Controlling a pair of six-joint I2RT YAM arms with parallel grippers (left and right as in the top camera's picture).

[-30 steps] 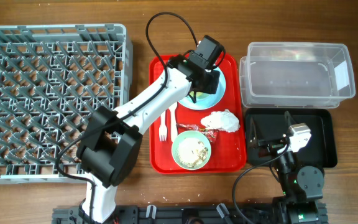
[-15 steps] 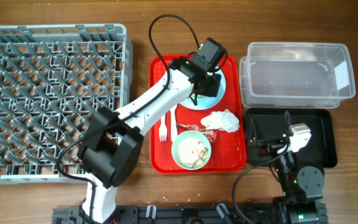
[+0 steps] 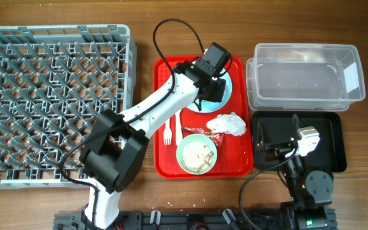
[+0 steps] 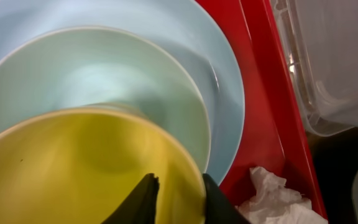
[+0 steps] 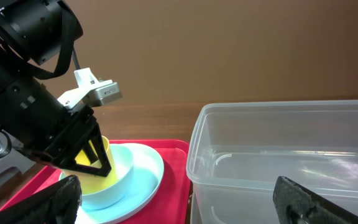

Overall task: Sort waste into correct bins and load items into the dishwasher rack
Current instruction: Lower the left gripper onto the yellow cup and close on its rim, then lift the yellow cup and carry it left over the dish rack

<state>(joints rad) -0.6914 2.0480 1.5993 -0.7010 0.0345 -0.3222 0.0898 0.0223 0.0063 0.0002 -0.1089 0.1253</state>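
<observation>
My left gripper (image 4: 179, 186) is closing on the rim of the small yellow cup (image 4: 92, 162), one finger inside and one outside. The cup sits in a pale green bowl (image 4: 104, 74) on the light-blue plate (image 4: 222, 93) at the back of the red tray (image 3: 165, 160). The right wrist view shows the same gripper closing on the cup (image 5: 91, 180). A second green bowl (image 3: 197, 155) holds rice-like crumbs. A white napkin (image 3: 227, 124), a red wrapper (image 3: 217, 135), a fork (image 3: 167, 133) and a spoon (image 3: 178, 121) lie on the tray. My right gripper (image 3: 285, 151) is open and empty over the black tray (image 3: 334, 137).
The grey dishwasher rack (image 3: 50, 102) fills the left side and holds nothing. The clear tub (image 3: 305, 76) stands at the back right, just behind the black tray. The left arm stretches diagonally across the red tray.
My left gripper has shifted slightly toward the front over the plate, covering more of it. The right arm has not moved.
</observation>
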